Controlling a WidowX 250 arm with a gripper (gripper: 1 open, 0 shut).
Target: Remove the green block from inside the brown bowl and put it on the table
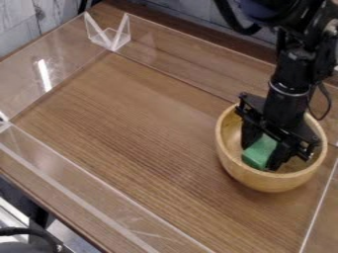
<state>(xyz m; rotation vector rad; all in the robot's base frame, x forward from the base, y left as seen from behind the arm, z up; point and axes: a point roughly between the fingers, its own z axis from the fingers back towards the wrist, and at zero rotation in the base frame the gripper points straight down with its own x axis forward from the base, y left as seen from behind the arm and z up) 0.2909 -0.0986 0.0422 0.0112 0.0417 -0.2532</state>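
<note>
The brown bowl [242, 175] stands on the table [132, 119] at the right. The green block [259, 154] shows inside the bowl, tilted, just above its floor. My black gripper [271, 150] reaches straight down into the bowl, and its two fingers stand on either side of the block, closed against it. The lower end of the block is hidden by the bowl's near wall.
Clear acrylic walls [79, 188] edge the tabletop along the front and left. A small clear acrylic stand [109, 32] sits at the back left corner. The table's right edge runs close beside the bowl.
</note>
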